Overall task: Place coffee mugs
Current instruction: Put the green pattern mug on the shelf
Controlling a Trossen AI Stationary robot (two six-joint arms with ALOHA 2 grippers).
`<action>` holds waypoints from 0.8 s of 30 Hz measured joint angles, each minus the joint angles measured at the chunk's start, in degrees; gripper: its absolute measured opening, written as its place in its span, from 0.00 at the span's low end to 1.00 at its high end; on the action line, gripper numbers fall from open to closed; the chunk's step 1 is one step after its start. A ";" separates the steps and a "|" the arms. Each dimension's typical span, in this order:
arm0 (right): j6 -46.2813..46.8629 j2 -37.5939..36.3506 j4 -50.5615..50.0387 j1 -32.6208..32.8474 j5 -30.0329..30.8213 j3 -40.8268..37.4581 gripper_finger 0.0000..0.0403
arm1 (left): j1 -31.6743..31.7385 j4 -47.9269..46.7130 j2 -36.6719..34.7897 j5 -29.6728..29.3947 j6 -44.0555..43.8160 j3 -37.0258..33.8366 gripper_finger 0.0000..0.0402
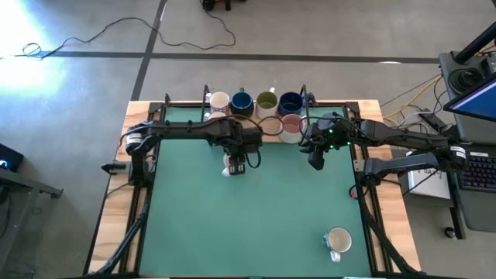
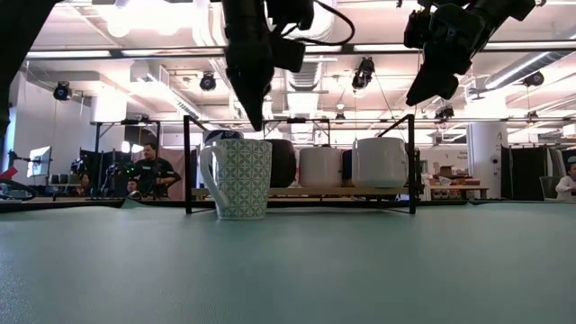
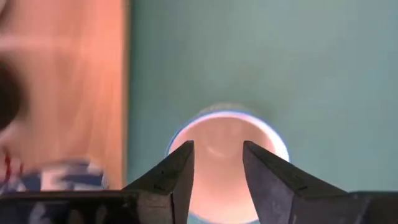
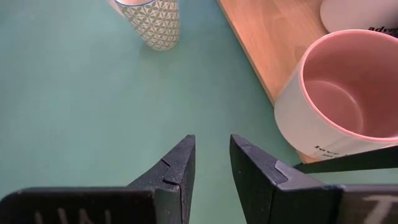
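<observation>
We see a white ceramic mug with a green lattice pattern (image 2: 238, 177) upright on the green mat, before the mug row on the wooden shelf (image 1: 256, 105). Our left gripper (image 3: 216, 180) hovers above it, fingers apart. Our right gripper (image 4: 211, 171), fingers slightly parted, hangs beside the pink-lined white mug (image 4: 339, 93). Another white mug (image 1: 339, 242) sits alone at the mat's near right.

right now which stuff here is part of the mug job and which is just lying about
Job:
- patterned mug under the left gripper
- mugs on the rack
- pink-lined mug
- lone mug at the near edge
- right gripper, hovering

Lying about:
- floor cables
- keyboard
- people in the room behind
</observation>
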 joint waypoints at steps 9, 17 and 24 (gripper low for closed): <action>0.00 0.02 0.00 0.00 0.00 0.00 0.22 | 0.46 -6.98 -1.19 -4.96 -8.57 0.02 0.24; 0.00 0.02 0.00 0.00 0.00 0.00 0.22 | 0.97 -8.12 -1.15 -4.93 -10.74 -4.16 0.24; 0.00 0.02 0.00 0.00 0.00 0.00 0.22 | 1.81 -6.33 -1.15 -4.86 -12.93 -6.76 0.24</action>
